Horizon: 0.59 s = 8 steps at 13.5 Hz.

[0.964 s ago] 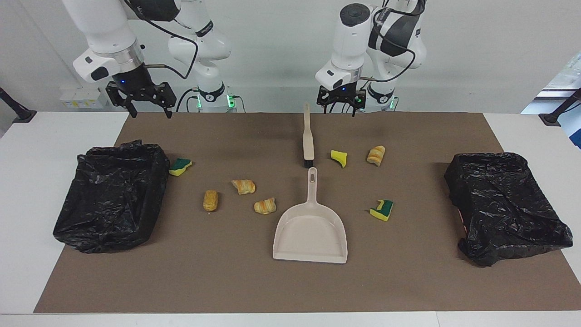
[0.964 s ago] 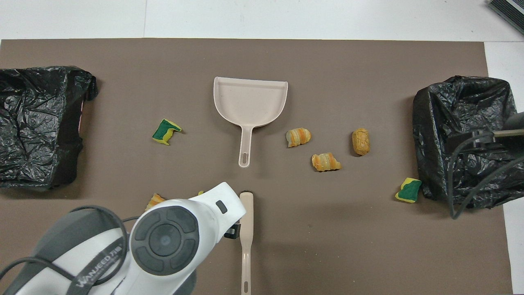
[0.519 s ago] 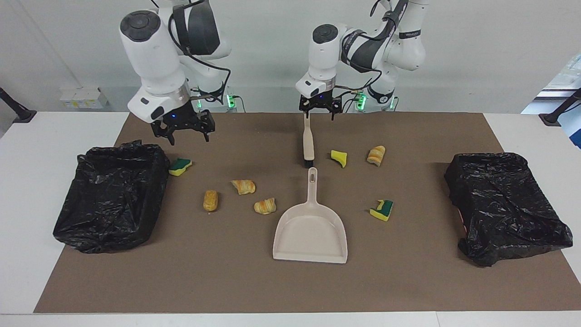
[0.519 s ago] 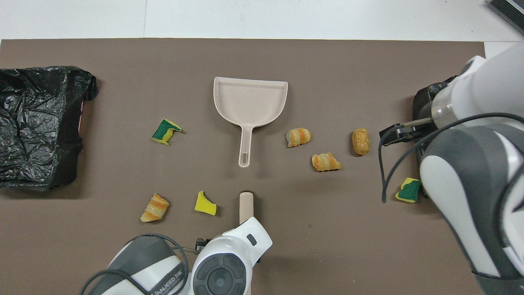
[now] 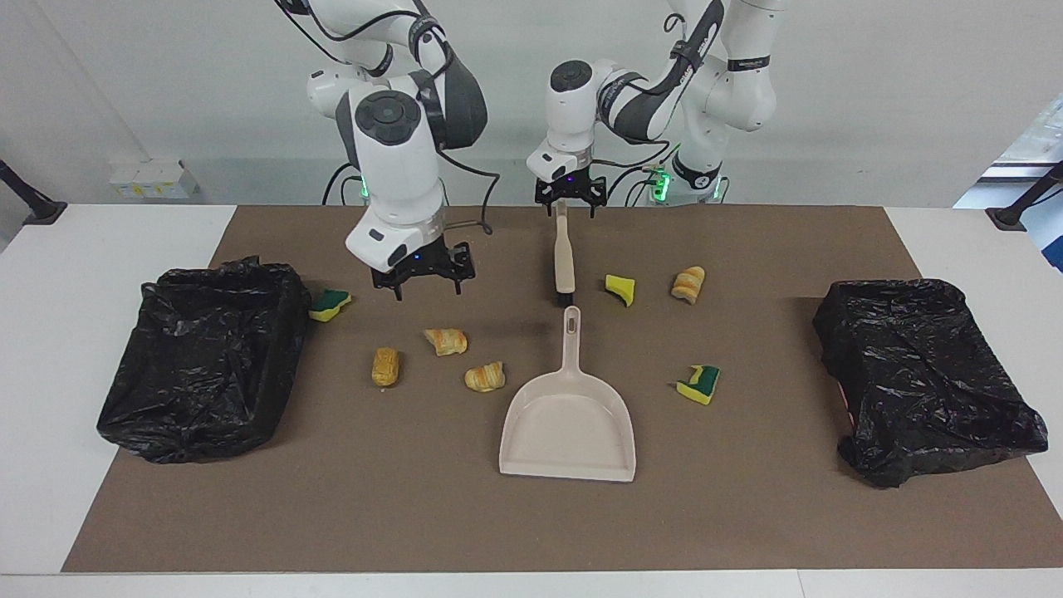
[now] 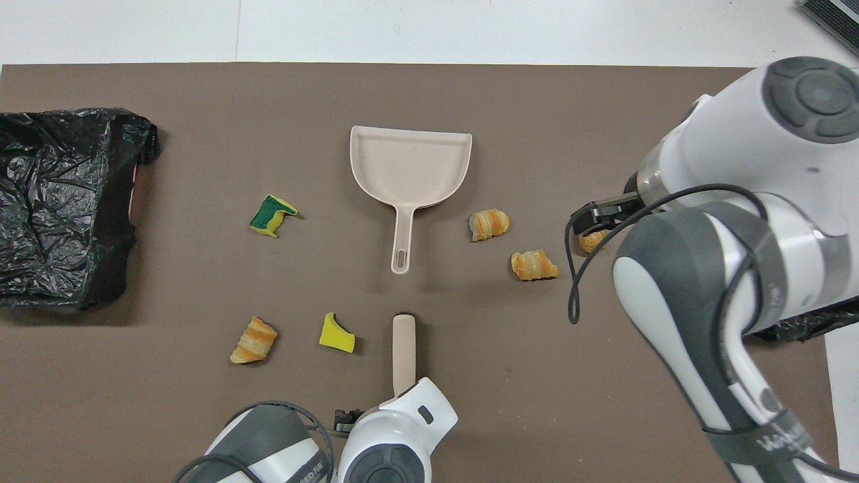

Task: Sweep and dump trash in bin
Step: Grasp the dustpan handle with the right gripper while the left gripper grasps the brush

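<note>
While spread wide, left fingers (image 5: pixel 569 208) over the brush (image 5: pixel 564 256) handle, right fingers (image 5: pixel 423 286) above trash (image 5: pixel 446 340).

One camera looks down across the bench (image 5: pixel 50 349) toward the robots; the other looks steeply down from above them, sharing the brown mat (image 6: pixel 470 402).

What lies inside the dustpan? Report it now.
Nothing: the dustpan shows only its bare beige floor in both views. No arm covers it. All visible scraps lie on the brown mat.
</note>
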Each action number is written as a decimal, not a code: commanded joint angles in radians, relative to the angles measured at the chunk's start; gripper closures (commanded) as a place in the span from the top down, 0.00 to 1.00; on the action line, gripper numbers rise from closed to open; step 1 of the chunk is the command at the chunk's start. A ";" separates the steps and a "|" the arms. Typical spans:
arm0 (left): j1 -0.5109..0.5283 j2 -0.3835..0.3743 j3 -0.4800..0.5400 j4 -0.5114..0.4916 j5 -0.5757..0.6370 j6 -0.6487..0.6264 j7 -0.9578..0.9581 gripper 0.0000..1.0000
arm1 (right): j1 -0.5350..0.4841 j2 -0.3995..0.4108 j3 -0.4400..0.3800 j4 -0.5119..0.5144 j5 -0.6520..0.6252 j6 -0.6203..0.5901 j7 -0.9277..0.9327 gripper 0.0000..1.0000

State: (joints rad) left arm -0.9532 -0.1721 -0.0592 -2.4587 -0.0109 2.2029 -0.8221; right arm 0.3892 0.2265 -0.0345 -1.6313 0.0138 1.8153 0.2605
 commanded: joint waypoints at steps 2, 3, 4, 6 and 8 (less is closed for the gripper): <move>-0.032 0.005 0.019 -0.023 -0.041 0.031 -0.011 0.88 | 0.069 0.105 0.001 0.070 0.043 0.068 0.173 1.00; -0.032 0.005 0.019 -0.025 -0.047 0.031 -0.011 0.82 | 0.082 0.140 0.001 0.091 0.043 0.097 0.212 0.99; -0.032 0.006 0.019 -0.023 -0.050 0.028 -0.014 0.74 | 0.097 0.166 0.001 0.102 0.045 0.128 0.244 0.99; -0.021 0.025 0.021 -0.006 -0.050 0.031 -0.012 0.49 | 0.141 0.229 0.005 0.125 0.051 0.197 0.333 0.97; -0.019 0.031 0.021 0.006 -0.055 0.026 -0.008 0.20 | 0.181 0.308 0.005 0.198 0.051 0.222 0.416 0.95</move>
State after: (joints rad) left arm -0.9621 -0.1535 -0.0494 -2.4629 -0.0536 2.2185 -0.8241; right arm 0.5443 0.4460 -0.0300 -1.5351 0.0390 2.0293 0.6092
